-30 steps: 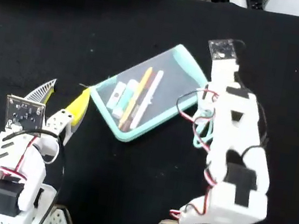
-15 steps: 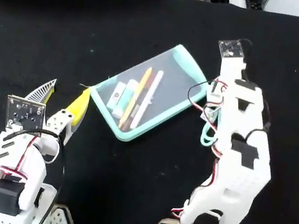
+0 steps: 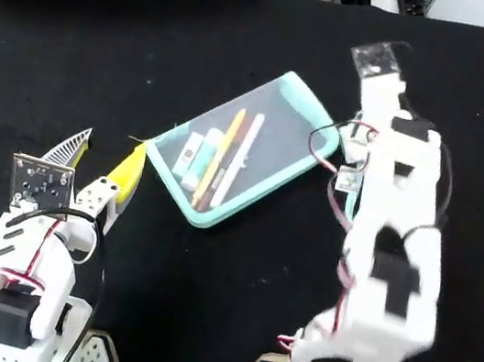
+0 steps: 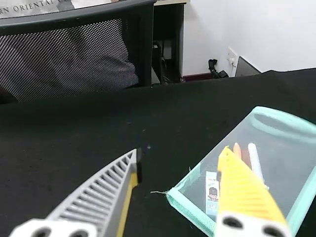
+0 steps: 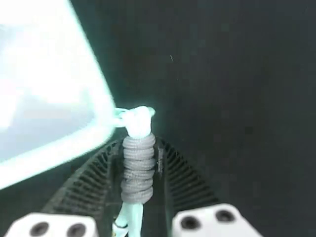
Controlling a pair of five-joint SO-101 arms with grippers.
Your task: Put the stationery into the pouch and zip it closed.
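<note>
A clear pouch with a teal rim (image 3: 302, 112) lies tilted on the black table, with pens (image 3: 228, 155) and a small eraser (image 3: 192, 156) inside. In the right wrist view my right gripper (image 5: 138, 148) is shut on the zipper pull (image 5: 138, 163), a grey wound cord with a teal loop, right at the pouch's corner (image 5: 106, 106). In the high view that arm (image 3: 390, 215) stands over the pouch's right corner. My left gripper (image 3: 115, 138) rests open beside the pouch's left end. Its grey and yellow fingers (image 4: 244, 192) hold nothing, and the pouch (image 4: 281, 123) lies just beyond them.
A mesh office chair (image 4: 69, 54) stands past the table's far edge, with a wall and cables behind it. The black tabletop (image 3: 78, 51) stretches around the pouch on all sides.
The right arm has swung away from the table's front and a little to the right, keeping hold of the zipper pull. The left arm and the pouch have stayed put.
</note>
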